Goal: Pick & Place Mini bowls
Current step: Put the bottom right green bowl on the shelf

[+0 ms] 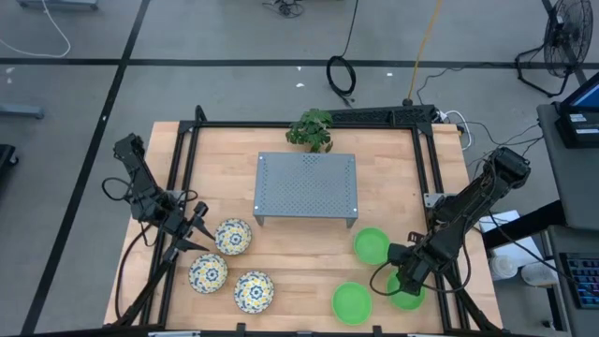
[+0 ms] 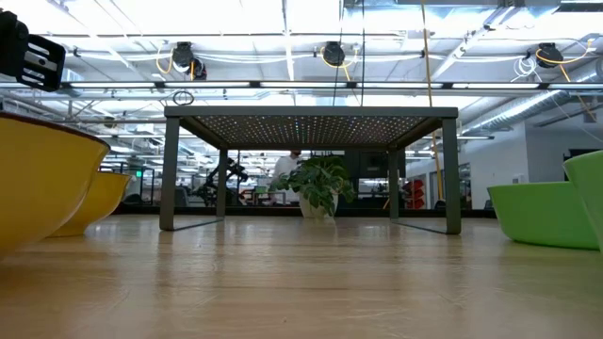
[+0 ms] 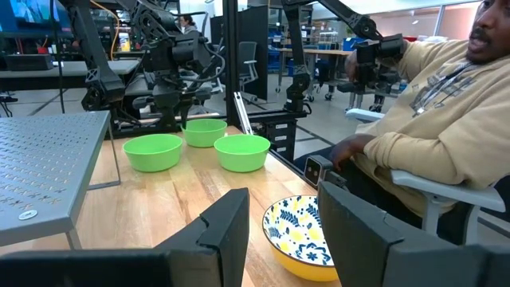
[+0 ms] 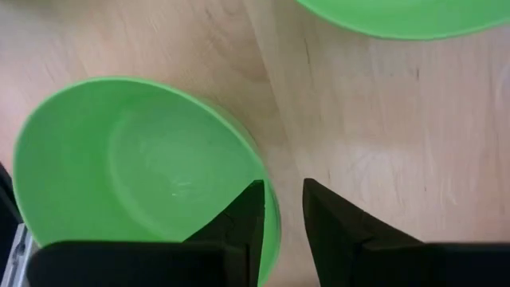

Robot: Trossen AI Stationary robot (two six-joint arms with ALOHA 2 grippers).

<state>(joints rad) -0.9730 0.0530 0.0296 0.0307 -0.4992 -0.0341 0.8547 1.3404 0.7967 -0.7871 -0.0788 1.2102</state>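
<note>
Three green mini bowls sit at the near right: one (image 1: 372,245), one (image 1: 352,302) and one (image 1: 408,294) under my right gripper (image 1: 402,273). In the right wrist view that gripper (image 4: 284,215) is narrowly open over this bowl's rim (image 4: 269,195), one finger inside and one outside. Three floral bowls sit at the near left (image 1: 232,236), (image 1: 208,273), (image 1: 254,292). My left gripper (image 1: 195,229) is open just left of the farthest floral bowl, and the rightmost one lies ahead between its fingers (image 3: 299,235). My right gripper comes from above, pointing down, and straddles the green bowl's rim (image 4: 271,209). One finger (image 4: 249,214) is inside and the other (image 4: 323,215) is outside, over the wood. The bowl rests on the table. I cannot tell whether the inner finger touches the rim.
A grey perforated metal stand (image 1: 306,187) sits at the table's middle, with a small potted plant (image 1: 312,129) behind it. Black frame rails (image 1: 187,178) run along the table's edges. A seated person in a beige hoodie (image 3: 446,119) shows beside the table.
</note>
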